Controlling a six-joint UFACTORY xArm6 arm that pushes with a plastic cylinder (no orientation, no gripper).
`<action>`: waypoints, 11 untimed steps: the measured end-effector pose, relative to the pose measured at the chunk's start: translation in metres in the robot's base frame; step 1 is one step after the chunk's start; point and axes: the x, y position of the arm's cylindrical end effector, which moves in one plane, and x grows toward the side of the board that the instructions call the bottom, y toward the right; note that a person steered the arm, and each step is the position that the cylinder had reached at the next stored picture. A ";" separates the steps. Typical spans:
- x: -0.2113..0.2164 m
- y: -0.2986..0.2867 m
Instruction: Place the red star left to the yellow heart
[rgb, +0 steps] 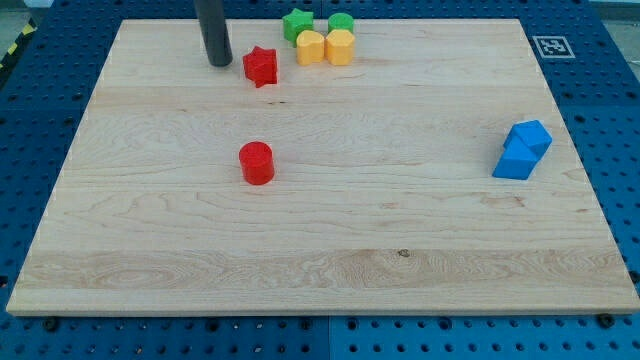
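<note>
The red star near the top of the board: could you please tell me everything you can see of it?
The red star is a small, solid-looking block of matte red with blunt points, lying flat on the wooden board near the view's top. My tip stands just to its left, a narrow gap apart. To its right, with bare wood between, sit two yellow blocks. Nothing visibly touches it but the board.

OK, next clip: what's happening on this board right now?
My tip sits just to the view's left of the red star, near the view's top. The two yellow blocks lie to the star's right with a gap between, green blocks behind them. The star isn't beside them yet.
</note>
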 end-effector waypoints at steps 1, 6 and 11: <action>0.038 0.003; 0.037 0.045; -0.018 0.039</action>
